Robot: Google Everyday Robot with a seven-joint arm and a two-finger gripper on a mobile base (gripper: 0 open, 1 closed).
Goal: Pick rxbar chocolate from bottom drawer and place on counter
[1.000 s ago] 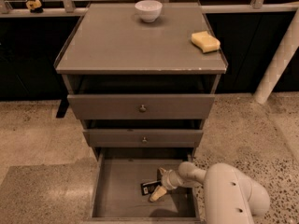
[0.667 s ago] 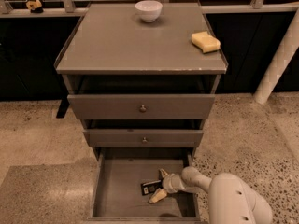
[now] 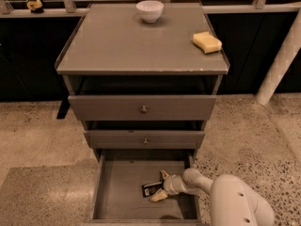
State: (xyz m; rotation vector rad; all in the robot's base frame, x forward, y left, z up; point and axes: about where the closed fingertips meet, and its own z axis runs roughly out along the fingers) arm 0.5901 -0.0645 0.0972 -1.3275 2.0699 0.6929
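Observation:
The bottom drawer [image 3: 117,192] is pulled open below the two knobbed drawers. The rxbar chocolate [image 3: 151,189], a small black bar with white print, lies flat on the drawer floor right of centre. My gripper [image 3: 160,186] reaches into the drawer from the right, down at the floor, open, with one finger [image 3: 164,174] behind the bar's right end and the other [image 3: 158,196] in front of it. The counter [image 3: 136,44] is the flat grey-brown top above.
A white bowl [image 3: 149,10] stands at the counter's back centre. A yellow sponge [image 3: 207,42] lies at its right edge. A white post [image 3: 281,60] stands on the floor to the right. My white arm [image 3: 230,199] fills the lower right.
The gripper has shifted slightly right and lower, closer around the bar. The bar has not moved.

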